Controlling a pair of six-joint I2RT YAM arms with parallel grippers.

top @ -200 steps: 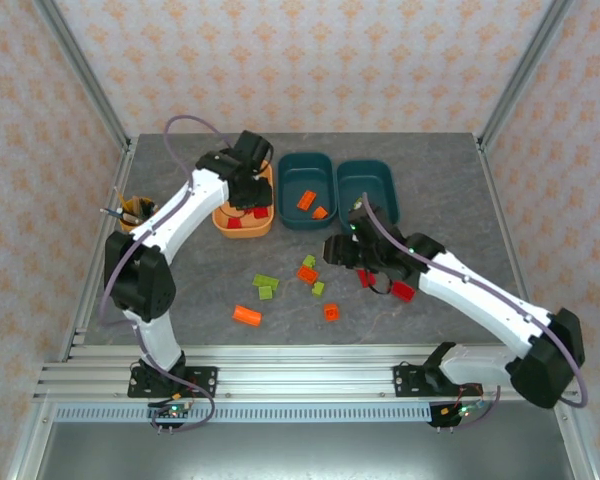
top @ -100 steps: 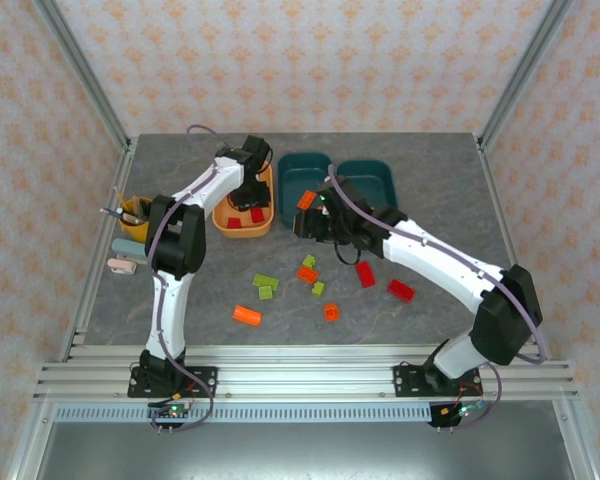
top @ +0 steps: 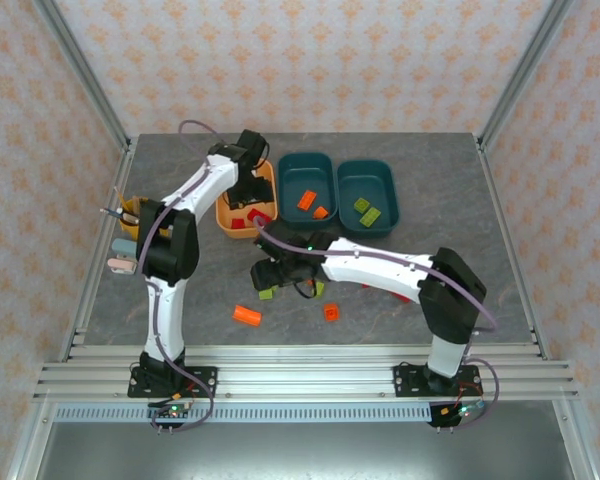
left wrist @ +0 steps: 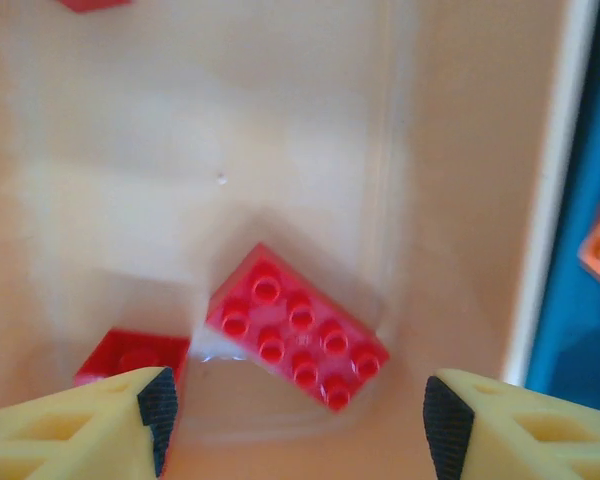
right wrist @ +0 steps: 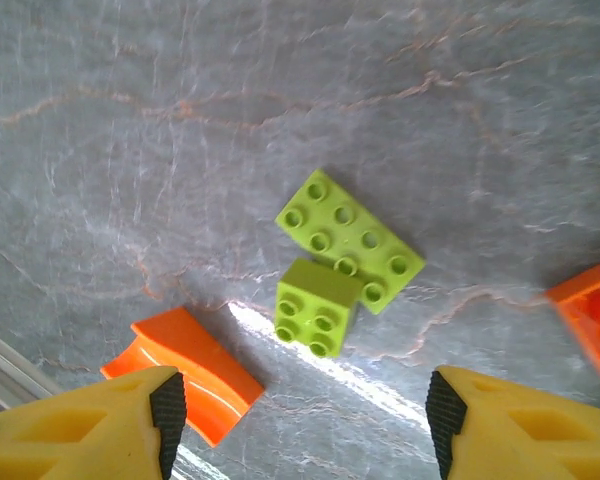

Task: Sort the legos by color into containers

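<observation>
On the table (right wrist: 130, 120), beneath the wide-spread right gripper (right wrist: 305, 415), a small yellow-green brick (right wrist: 315, 305) touches a longer yellow-green brick (right wrist: 350, 240). Both are probably light, rigid and slick, best pinched across flat sides. The left gripper (left wrist: 295, 415), also spread, hovers over a red brick (left wrist: 298, 328) in the light orange tub (left wrist: 180, 150).

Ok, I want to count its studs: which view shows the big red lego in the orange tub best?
Left wrist view: the red lego lies studs up under the open left gripper, all eight studs sharp. The top external view gives red patches in the light orange tub, partly hidden by the arm.
</observation>
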